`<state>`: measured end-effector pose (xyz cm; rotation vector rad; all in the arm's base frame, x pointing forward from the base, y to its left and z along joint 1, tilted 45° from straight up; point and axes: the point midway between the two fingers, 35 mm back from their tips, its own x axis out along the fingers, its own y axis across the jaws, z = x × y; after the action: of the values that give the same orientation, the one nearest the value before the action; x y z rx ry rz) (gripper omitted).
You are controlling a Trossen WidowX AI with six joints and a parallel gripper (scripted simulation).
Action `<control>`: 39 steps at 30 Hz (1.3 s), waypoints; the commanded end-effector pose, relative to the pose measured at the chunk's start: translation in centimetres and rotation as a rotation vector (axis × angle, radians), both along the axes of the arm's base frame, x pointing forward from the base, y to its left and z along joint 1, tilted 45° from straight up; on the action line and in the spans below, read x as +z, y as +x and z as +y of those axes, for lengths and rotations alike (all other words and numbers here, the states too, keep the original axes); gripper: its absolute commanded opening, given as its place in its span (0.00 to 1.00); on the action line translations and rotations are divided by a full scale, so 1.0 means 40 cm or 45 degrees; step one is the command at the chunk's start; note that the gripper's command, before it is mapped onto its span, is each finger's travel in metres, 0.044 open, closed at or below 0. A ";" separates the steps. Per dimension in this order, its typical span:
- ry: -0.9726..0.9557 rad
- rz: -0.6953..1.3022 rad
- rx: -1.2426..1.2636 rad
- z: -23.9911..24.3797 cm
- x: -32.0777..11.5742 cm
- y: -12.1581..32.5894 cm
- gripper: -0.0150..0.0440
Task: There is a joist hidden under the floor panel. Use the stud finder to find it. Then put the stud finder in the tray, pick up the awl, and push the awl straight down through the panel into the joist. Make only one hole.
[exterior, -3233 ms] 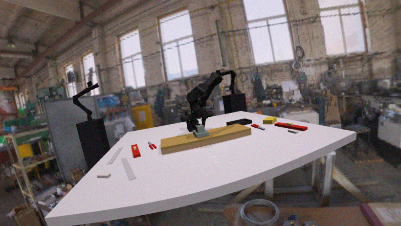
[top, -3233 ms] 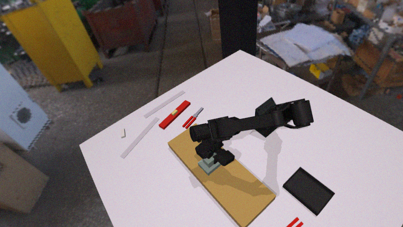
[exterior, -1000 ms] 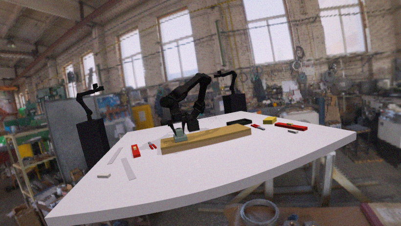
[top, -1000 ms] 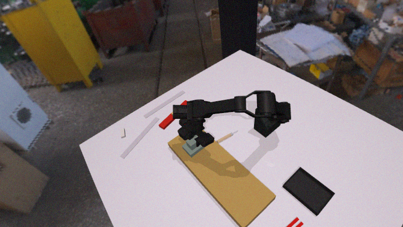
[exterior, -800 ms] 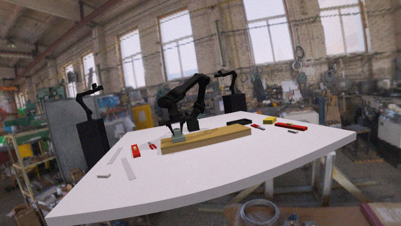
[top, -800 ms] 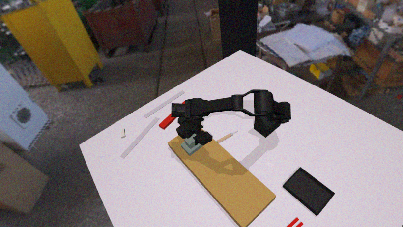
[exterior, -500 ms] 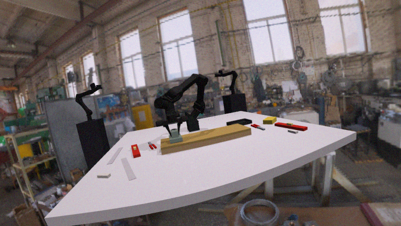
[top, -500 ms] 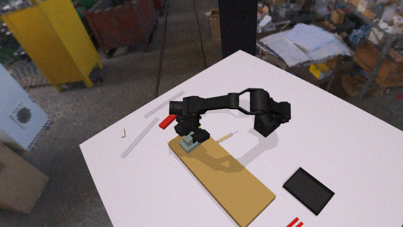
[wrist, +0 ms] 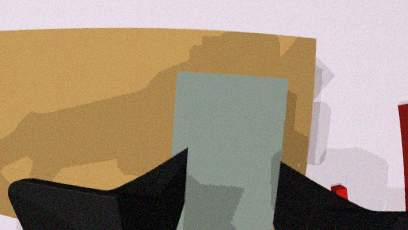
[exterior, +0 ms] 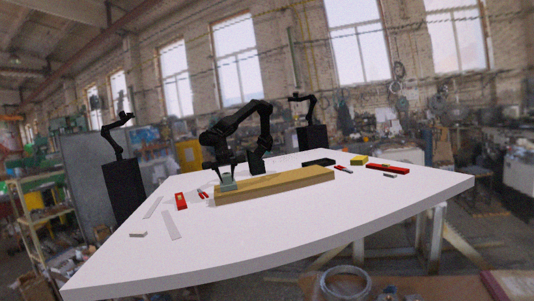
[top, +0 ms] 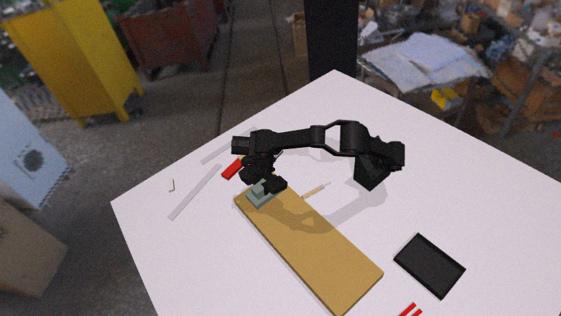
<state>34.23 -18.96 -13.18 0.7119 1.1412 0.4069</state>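
The grey-green stud finder (top: 256, 198) (exterior: 228, 186) (wrist: 230, 120) sits on the tan floor panel (top: 321, 258) (exterior: 284, 180) (wrist: 75, 65), close to its end by the red level. My gripper (top: 262, 187) (exterior: 226, 179) (wrist: 226, 157) is shut on the stud finder's raised grip. The stud finder looks flat on the panel; its underside is hidden. The awl (top: 312, 191), with a light wooden handle, lies on the table beside the panel, on the arm-base side. The black tray (top: 429, 267) (exterior: 317, 163) is empty, near the panel's other end. No joist shows.
A red level (top: 231, 169) (exterior: 180, 200) (wrist: 404, 150) and red-handled pliers (exterior: 204, 193) (wrist: 340, 192) lie past the panel's near end. Pale strips (top: 195, 192) (exterior: 153, 207) lie farther out. Other pliers (exterior: 343, 169), a yellow block (exterior: 359, 160) and another red level (exterior: 387, 170) lie beyond the far end.
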 end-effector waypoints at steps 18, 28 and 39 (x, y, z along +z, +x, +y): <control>-0.007 0.004 0.000 -0.089 0.075 -0.006 0.25; -0.007 0.006 0.001 -0.176 0.165 -0.031 0.25; -0.035 -0.030 0.051 -0.150 0.217 -0.004 0.25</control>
<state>33.13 -25.58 -6.36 0.7086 1.1511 0.4124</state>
